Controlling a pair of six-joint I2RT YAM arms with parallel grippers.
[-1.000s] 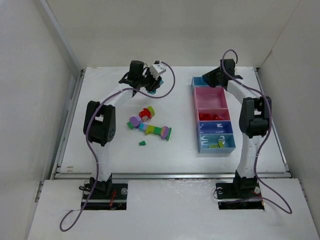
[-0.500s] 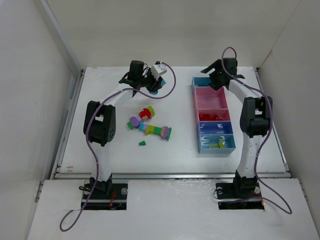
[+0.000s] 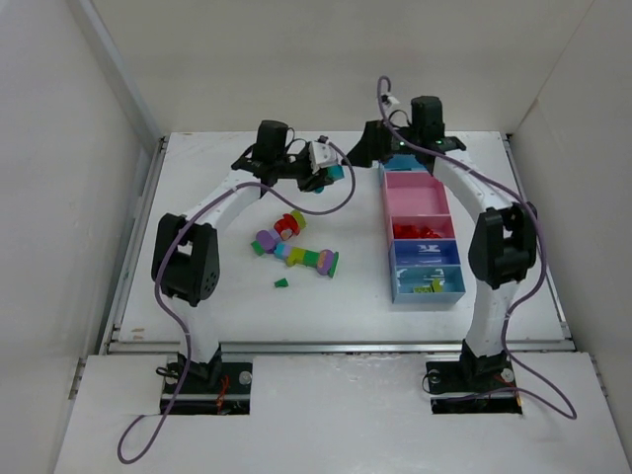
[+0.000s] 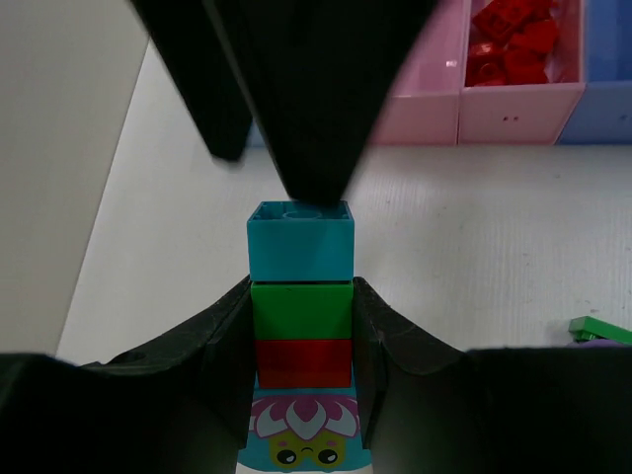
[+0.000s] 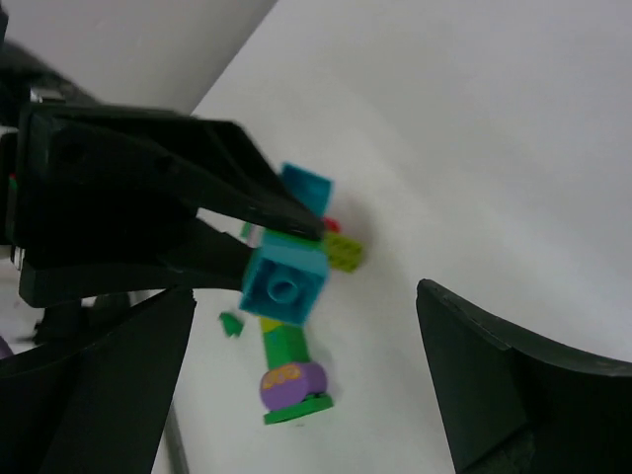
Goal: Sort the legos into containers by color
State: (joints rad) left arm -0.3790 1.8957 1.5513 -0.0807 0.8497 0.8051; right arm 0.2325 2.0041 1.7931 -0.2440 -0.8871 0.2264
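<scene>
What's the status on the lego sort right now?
Left gripper shut on lego stack. Right gripper open, facing the stack's teal end. Loose legos on table; nothing blocking.

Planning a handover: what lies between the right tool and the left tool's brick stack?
Nothing; only bare table between right tool and stack, top view.

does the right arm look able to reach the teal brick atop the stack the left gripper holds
Probably yes. The teal brick sticks out beyond the left gripper, which clamps the green brick and red brick behind it; the right gripper is open and faces it, nothing between.
</scene>
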